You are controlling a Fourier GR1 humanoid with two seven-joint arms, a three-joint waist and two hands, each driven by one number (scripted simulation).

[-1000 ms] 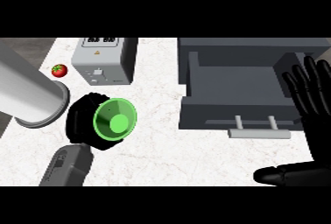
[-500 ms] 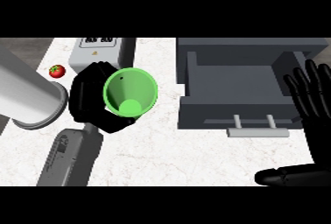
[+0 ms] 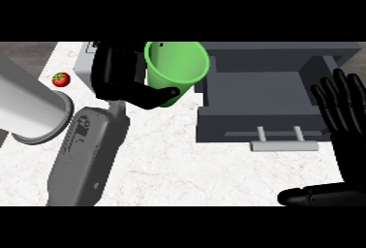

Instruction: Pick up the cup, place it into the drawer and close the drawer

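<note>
Beside the drawer [image 3: 271, 97], left hand [image 3: 125, 77] curls round a bright-green cup [image 3: 177, 65] — tilted.

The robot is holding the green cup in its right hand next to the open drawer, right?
Not quite: the left hand holds the green cup, not the right hand, which is open. The head view shows it, beside the open drawer.

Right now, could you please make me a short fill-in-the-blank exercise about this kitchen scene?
1. The cup in the left hand has the colour ____.
2. The grey drawer is ____, not closed.
3. The right hand holds ____.
4. The small red tomato lies near the view's ____ edge.

Missing words: green; open; nothing; left
</note>
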